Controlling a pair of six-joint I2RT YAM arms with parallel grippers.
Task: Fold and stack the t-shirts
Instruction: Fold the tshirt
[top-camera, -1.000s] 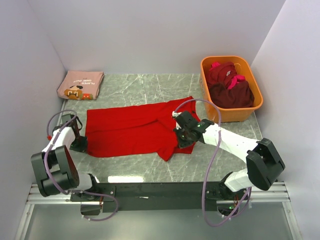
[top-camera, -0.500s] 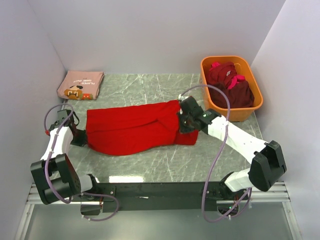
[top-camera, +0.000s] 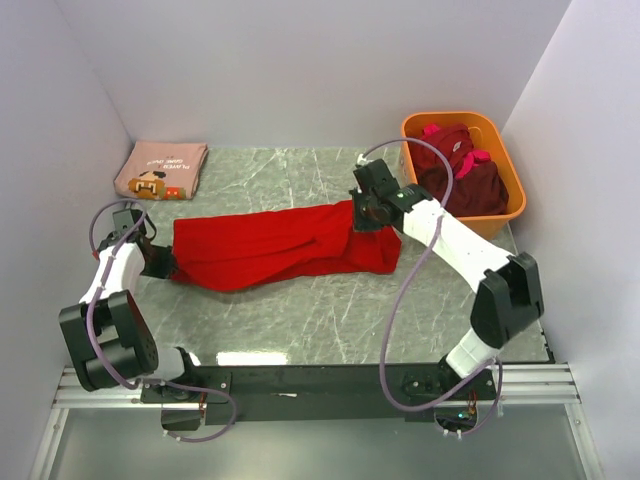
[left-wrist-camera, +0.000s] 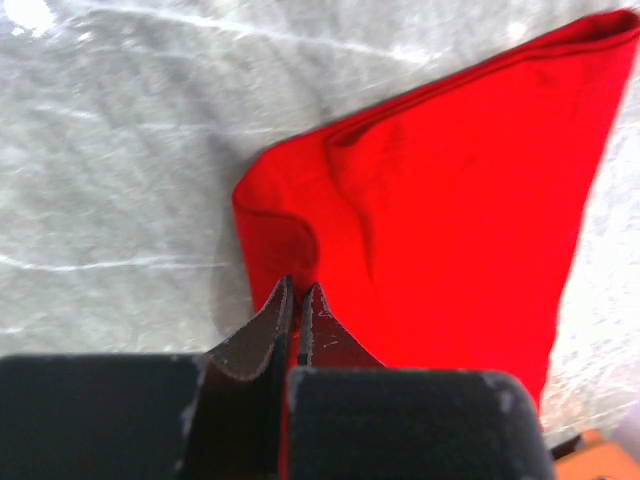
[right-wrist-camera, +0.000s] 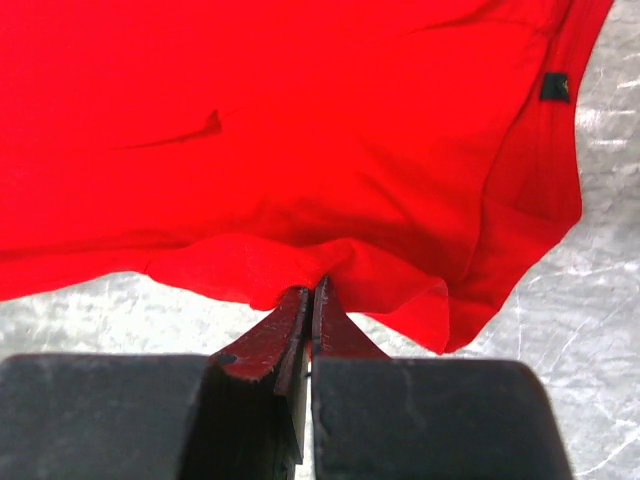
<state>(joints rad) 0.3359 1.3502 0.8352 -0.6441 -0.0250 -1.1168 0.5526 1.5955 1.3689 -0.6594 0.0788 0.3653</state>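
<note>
Red and doubled over into a long band, the plain t-shirt (top-camera: 280, 255) lies across the middle of the marble table (top-camera: 300, 315). The left gripper (left-wrist-camera: 298, 300) pinches its left end and the right gripper (right-wrist-camera: 310, 300) its right end, both sets of jaws closed tight on the cloth. A folded dusty-pink tee (top-camera: 160, 170) sits in the far left corner, and maroon tees (top-camera: 462, 185) fill the orange tub (top-camera: 465, 232).

Work surface: grey-green marbled tabletop (top-camera: 300, 310) with pale veining; one bright glare patch (top-camera: 250, 357) near the front edge. Enclosure: plain pale back wall (top-camera: 300, 70), left wall (top-camera: 50, 150) and right wall (top-camera: 590, 150). Metal rail (top-camera: 110, 398) along the near edge. Lighting is even.
</note>
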